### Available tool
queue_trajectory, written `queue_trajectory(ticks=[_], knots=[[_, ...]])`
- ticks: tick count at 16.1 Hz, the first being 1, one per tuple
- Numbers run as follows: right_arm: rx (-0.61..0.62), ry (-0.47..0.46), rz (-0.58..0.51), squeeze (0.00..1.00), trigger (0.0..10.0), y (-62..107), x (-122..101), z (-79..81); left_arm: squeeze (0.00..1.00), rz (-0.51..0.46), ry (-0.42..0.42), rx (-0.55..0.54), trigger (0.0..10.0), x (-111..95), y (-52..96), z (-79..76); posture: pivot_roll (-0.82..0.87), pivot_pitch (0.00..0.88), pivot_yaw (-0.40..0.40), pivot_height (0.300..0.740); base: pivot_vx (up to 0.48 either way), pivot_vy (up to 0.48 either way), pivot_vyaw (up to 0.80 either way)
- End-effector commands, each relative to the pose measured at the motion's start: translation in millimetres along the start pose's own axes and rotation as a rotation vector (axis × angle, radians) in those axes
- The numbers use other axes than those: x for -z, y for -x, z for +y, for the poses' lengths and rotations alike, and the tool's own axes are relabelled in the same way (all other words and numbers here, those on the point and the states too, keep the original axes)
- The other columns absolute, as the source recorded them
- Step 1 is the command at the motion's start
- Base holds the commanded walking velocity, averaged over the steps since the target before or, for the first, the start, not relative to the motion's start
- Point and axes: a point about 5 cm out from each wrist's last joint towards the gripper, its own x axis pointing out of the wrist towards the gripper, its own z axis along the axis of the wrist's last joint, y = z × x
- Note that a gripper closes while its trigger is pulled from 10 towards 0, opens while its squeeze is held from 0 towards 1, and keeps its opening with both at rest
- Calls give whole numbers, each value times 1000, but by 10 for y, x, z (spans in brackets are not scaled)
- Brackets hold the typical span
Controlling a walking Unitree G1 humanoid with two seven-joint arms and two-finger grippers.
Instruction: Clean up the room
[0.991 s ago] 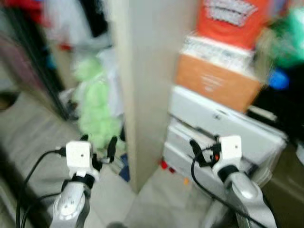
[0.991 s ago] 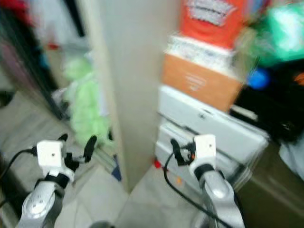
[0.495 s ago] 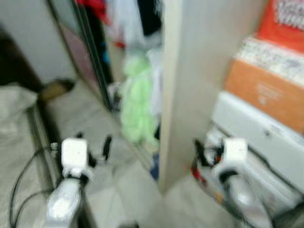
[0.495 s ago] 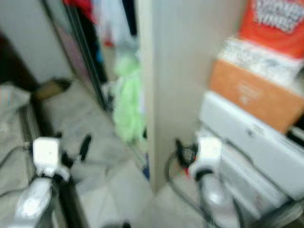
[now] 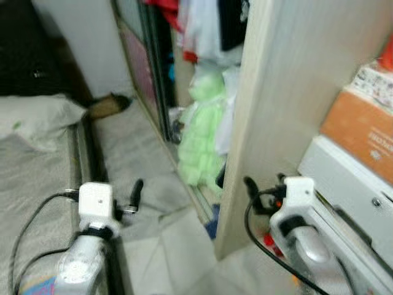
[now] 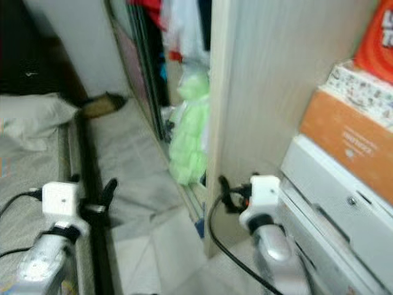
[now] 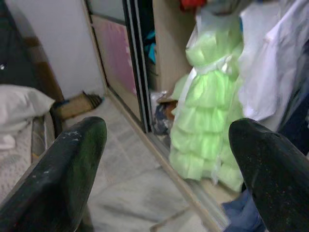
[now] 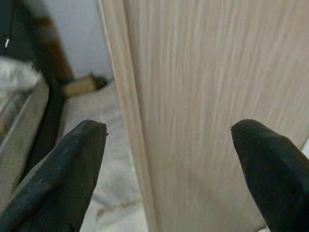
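both fingers (image 7: 77,164) apart, as before

The orange box (image 5: 362,138) is cut off at the edge, its print blurred.

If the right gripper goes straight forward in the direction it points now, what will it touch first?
Most likely the light wooden wardrobe side panel. The right gripper is open and faces the panel's edge and broad face, which stand between its fingers in the wrist view. Depth is unclear, but nothing shows in between.

light: soft, even, indoor | eye views: motion-blurred, perhaps from walking; wrist views sharper | shadows: faint
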Motion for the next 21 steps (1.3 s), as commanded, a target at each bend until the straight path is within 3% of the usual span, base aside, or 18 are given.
queue_trajectory(ticks=[1, 7, 9, 10, 12, 16, 21], knots=[[-19, -7, 0, 0, 10000, -33, -22, 22, 0, 5, -18, -7, 10000, -9, 18, 33, 3, 34, -18, 740, 0, 0, 800], [-84, -7, 40, 0, 10000, -50, -31, 31, 0, 2, -13, -47, 10000, -24, 5, 4, -17, 47, -37, 740, 0, 0, 200], [-198, 23, 98, 0, 10000, 84, 43, 60, 0, 1, -3, -22, 10000, -33, -19, -13, -30, 52, -31, 740, 0, 0, 0], [-351, 32, 171, 0, 10000, 204, 110, 84, 0, 6, 2, -16, 10000, -30, -37, -11, -41, 55, -26, 740, 0, 0, 0], [-475, 18, 218, 0, 10000, 283, 120, 98, 0, 8, 2, -3, 10000, -27, -56, -27, -49, 55, -22, 740, 0, 0, 0], [-498, 3, 163, 0, 10000, 177, 19, 141, 0, 8, -3, 2, 10000, -32, -77, -27, -35, 52, -19, 740, 0, 0, 600], [-646, 11, 204, 0, 10000, 234, 45, 257, 0, 8, -14, 3, 10000, -38, -84, -14, -32, 52, -15, 740, 0, 0, 800]])
